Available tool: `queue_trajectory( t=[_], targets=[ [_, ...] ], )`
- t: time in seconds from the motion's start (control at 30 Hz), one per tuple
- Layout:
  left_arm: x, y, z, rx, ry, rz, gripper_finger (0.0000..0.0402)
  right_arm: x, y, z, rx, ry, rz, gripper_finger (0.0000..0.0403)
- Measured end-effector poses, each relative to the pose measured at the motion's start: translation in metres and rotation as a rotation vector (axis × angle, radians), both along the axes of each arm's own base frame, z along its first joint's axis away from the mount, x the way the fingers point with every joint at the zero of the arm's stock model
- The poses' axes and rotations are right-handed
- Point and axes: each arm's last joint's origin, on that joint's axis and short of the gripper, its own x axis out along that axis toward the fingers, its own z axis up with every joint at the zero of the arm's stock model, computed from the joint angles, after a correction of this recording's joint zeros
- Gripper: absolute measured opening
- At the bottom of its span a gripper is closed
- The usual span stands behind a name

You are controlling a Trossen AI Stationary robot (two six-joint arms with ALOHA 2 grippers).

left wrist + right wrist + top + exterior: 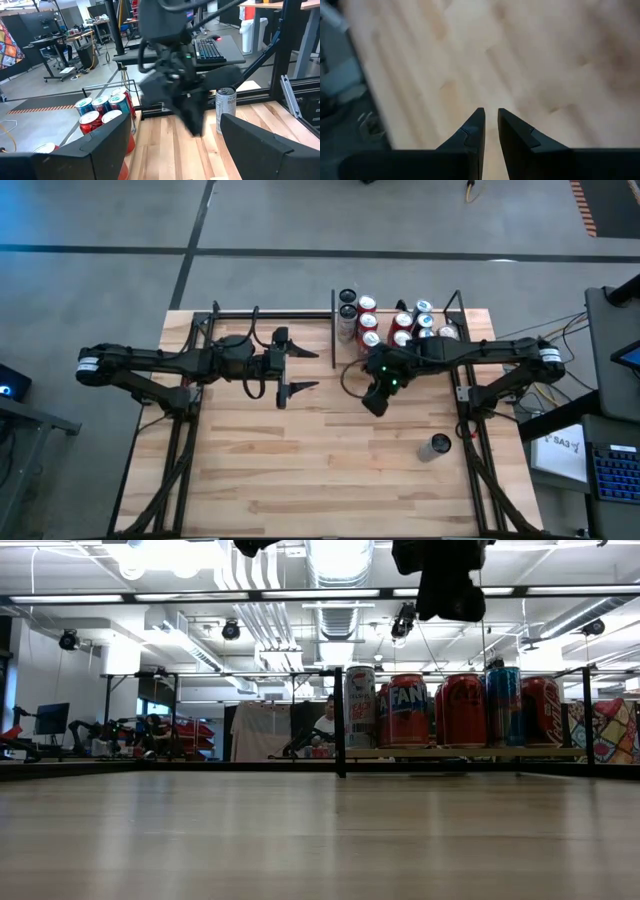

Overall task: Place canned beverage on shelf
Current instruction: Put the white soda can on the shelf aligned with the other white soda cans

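Cans (400,323) crowd the shelf (450,300) at the table's (330,470) far right corner — red, blue and silver ones, upright. One silver can (435,447) stands alone near the table's right edge, well apart from the shelf. Right gripper (374,402) hovers between them, jaws nearly together, empty. Left gripper (303,370) waits mid-table on the left — jaws apart, holding nothing.

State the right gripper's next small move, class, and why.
Probably travel toward the lone silver can standing on the wooden tabletop: the right gripper is nearly shut and empty, while the other cans already crowd the light-wood shelf.
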Motion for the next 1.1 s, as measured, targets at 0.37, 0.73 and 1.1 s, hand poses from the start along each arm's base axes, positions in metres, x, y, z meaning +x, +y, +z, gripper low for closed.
queue_trajectory(
  t=[0.37,0.73,1.1],
  targets=[
    [0.0,0.0,0.0,0.0,-0.001,0.0,0.0292,-0.009,0.049,0.014,0.111,0.32,0.091,0.0043],
    [0.0,0.0,0.001,-0.038,-0.007,0.004,0.0292,-0.046,0.089,0.03,-0.038,0.485,0.504,0.0043],
    [0.001,-0.007,0.0,-0.094,-0.009,-0.014,0.0292,-0.078,0.135,0.031,-0.119,0.446,0.811,0.0043]
  ],
)
